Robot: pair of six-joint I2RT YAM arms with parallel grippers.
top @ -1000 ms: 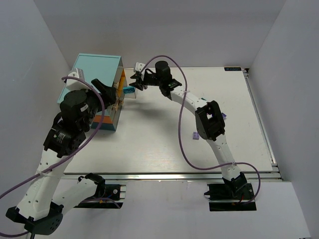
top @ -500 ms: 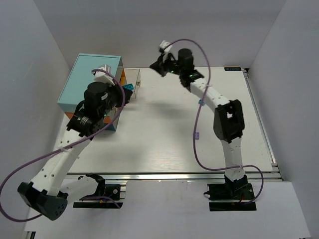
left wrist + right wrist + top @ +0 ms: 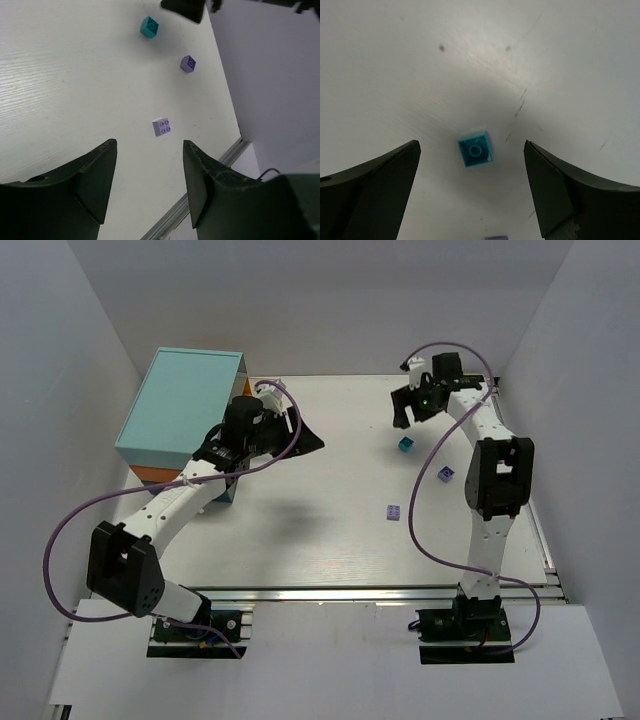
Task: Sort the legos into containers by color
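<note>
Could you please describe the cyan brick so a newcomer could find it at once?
On the white table, far right part, look beneath the open right fingers. The cyan brick lies there, upside down; the two purple bricks, nearer the arm bases, differ in colour.

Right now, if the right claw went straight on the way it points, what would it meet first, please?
The right claw would most likely meet the cyan brick on the table, centred between its open fingers; its height above it is unclear.

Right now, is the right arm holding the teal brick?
No, the teal brick lies loose on the table, seen between the right arm's wide-open jaws and touching neither.
</note>
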